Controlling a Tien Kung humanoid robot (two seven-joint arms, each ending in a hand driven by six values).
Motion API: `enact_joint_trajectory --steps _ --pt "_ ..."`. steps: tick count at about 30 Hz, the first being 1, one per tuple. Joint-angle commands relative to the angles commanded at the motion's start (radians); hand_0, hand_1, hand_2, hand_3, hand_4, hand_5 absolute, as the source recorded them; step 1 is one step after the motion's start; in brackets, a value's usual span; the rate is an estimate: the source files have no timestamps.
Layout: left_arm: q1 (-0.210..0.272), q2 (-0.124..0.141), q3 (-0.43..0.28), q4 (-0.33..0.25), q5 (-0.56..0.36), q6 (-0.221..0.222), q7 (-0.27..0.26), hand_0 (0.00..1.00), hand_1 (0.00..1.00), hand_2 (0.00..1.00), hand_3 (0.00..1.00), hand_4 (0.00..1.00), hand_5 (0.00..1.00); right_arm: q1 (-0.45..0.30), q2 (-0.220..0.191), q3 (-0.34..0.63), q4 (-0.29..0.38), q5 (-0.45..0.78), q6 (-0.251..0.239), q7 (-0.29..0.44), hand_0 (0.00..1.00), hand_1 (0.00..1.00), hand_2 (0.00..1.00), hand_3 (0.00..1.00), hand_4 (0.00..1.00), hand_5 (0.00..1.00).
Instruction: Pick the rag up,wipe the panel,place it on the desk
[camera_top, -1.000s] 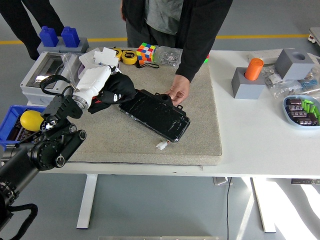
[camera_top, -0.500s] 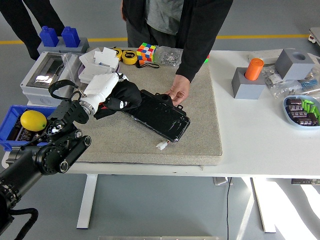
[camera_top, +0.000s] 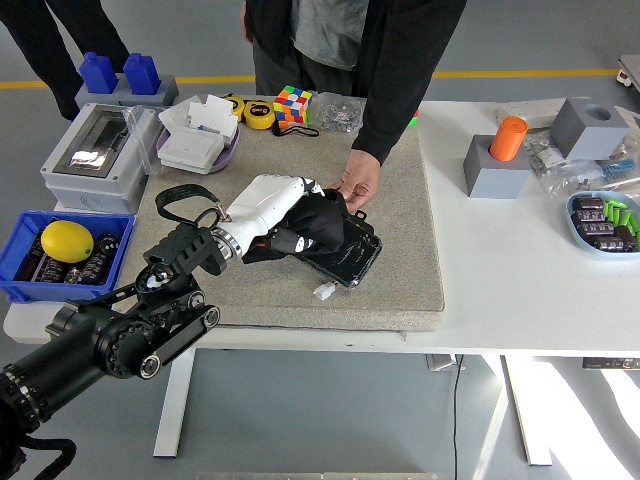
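The black panel (camera_top: 352, 256) lies on the grey mat (camera_top: 400, 270) in the middle of the table. My left hand (camera_top: 290, 225), white with a black arm, is shut on a black rag (camera_top: 322, 225) and presses it on the panel's middle. The rag covers much of the panel; only its right end shows. A person's hand (camera_top: 357, 185) rests on the panel's far edge. My right arm is out of view.
A small white connector (camera_top: 323, 292) lies on the mat in front of the panel. A grey box (camera_top: 92, 155) and a blue bin (camera_top: 25, 270) with a lemon (camera_top: 67, 240) stand at the left. A Rubik's cube (camera_top: 292, 104), a grey block with an orange cylinder (camera_top: 507, 138), and a parts tray (camera_top: 603, 222) are further off.
My left hand has swept the rag to the right, from the panel's left end onto its middle. The person's hand has stayed on the far edge.
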Motion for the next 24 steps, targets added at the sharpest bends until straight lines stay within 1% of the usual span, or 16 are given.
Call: enact_joint_trajectory --steps 4,9,11,14,18,21,24 --pt "-0.004 -0.008 0.065 -0.023 -0.014 -0.001 0.004 0.237 0.317 0.46 0.553 0.748 0.002 0.0 0.0 0.001 0.0 0.0 0.0 0.0 0.591 0.606 0.551 0.539 0.935 0.369" --pt "-0.003 -0.016 0.106 -0.05 -0.022 -0.004 0.007 0.237 0.316 0.46 0.553 0.749 0.002 -0.001 0.0 0.0 0.0 0.0 0.0 0.0 0.592 0.606 0.551 0.539 0.935 0.368" --pt "-0.003 -0.017 0.119 -0.069 -0.026 -0.003 0.007 0.237 0.316 0.46 0.553 0.749 0.002 -0.002 0.0 0.002 -0.001 -0.001 0.0 0.0 0.592 0.606 0.551 0.539 0.935 0.368" --pt "-0.003 -0.019 0.129 -0.1 -0.03 -0.002 0.006 0.236 0.316 0.46 0.553 0.75 0.002 -0.003 0.0 0.0 0.0 -0.001 0.0 0.001 0.591 0.606 0.551 0.538 0.935 0.367" --pt "-0.004 -0.02 0.128 -0.126 -0.031 0.001 0.004 0.236 0.316 0.461 0.554 0.748 0.002 -0.003 0.0 -0.003 0.0 0.0 0.0 0.001 0.591 0.606 0.551 0.538 0.935 0.366" --pt "-0.007 -0.022 0.119 -0.125 -0.028 0.004 0.003 0.236 0.316 0.461 0.554 0.748 0.002 -0.002 0.0 -0.004 0.0 0.0 0.0 0.001 0.591 0.606 0.551 0.538 0.935 0.366" --pt "-0.009 -0.026 0.109 -0.102 -0.024 0.005 0.002 0.235 0.316 0.461 0.554 0.749 0.002 -0.003 -0.001 -0.003 0.0 0.0 0.0 0.0 0.592 0.606 0.551 0.539 0.935 0.366"
